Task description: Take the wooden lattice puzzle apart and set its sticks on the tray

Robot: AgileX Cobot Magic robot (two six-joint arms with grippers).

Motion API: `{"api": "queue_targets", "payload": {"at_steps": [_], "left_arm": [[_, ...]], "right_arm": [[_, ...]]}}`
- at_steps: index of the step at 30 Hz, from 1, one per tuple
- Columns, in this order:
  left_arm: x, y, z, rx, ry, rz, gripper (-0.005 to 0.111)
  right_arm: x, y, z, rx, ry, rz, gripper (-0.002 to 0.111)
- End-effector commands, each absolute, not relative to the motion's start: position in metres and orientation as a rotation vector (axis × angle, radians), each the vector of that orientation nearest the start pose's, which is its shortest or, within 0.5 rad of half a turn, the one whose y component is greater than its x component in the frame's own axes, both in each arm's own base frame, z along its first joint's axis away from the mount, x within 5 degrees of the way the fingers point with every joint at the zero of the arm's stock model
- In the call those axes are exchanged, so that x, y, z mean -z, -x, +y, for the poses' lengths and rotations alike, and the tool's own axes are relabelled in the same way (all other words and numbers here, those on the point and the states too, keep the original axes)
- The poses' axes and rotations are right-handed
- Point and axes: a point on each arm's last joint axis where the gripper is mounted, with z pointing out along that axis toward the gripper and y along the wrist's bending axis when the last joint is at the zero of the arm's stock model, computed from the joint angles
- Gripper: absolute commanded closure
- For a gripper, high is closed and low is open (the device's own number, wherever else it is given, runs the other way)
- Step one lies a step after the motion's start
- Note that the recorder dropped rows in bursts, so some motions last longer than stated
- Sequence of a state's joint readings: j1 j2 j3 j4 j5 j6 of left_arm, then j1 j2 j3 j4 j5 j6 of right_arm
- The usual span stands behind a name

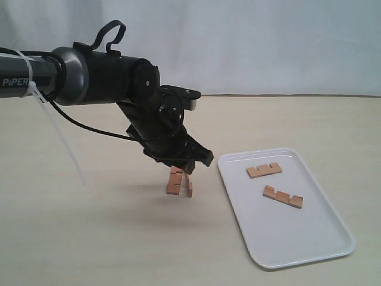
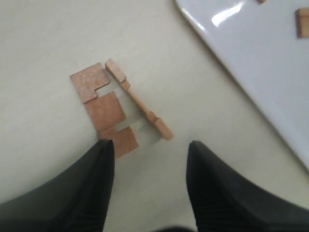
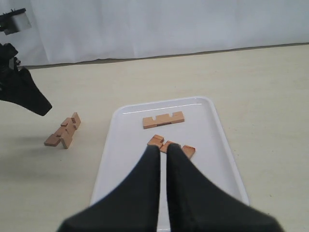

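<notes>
What is left of the wooden lattice puzzle (image 1: 178, 180) is two notched reddish-brown sticks lying side by side on the table, just left of the tray (image 1: 309, 238). In the left wrist view one strip (image 2: 104, 108) lies flat and the other (image 2: 140, 99) stands on edge. My left gripper (image 2: 149, 150) hangs open just above them, holding nothing. Two loose sticks (image 1: 264, 170) (image 1: 283, 196) lie on the white tray. My right gripper (image 3: 161, 147) is shut and empty above the tray (image 3: 212, 135), partly hiding the nearer stick (image 3: 188, 150). The other stick (image 3: 163, 120) lies beyond it.
The left arm (image 1: 89, 74) reaches in from the left, with a cable and a white zip tie hanging off it. A white curtain closes off the back of the beige table (image 1: 89, 238). The right arm does not show in the exterior view.
</notes>
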State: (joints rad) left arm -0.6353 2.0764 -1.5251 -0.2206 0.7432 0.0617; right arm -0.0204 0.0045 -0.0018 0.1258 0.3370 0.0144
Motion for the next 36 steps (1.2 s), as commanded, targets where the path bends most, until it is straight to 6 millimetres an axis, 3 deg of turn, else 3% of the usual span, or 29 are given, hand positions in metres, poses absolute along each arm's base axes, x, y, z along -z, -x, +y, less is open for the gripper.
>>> {"api": "queue_targets", "payload": {"at_steps": [1,10,18,23,28,36], "left_arm": [[-0.181,-0.346,-0.275,0.475,-0.655,2.682,0.062],[-0.181,-0.347,-0.280,0.479,-0.606,2.657,0.062],[-0.158,-0.343,-0.291,0.446,-0.662,2.675,0.062],[-0.156,-0.343,-0.290,0.420,-0.685,2.675,0.041],[-0.150,-0.344,-0.288,0.380,-0.678,2.692,0.041],[-0.123,-0.348,-0.283,0.283,-0.545,2.782,0.041]], "right_arm": [[-0.183,-0.054,0.003,-0.115,-0.110,1.818,0.104],[-0.183,-0.054,0.003,-0.115,-0.110,1.818,0.104],[-0.183,-0.054,0.003,-0.115,-0.110,1.818,0.104],[-0.183,-0.054,0.003,-0.115,-0.110,1.818,0.104],[-0.183,-0.054,0.003,-0.115,-0.110,1.818,0.104],[-0.183,-0.054,0.003,-0.115,-0.110,1.818,0.104]]}}
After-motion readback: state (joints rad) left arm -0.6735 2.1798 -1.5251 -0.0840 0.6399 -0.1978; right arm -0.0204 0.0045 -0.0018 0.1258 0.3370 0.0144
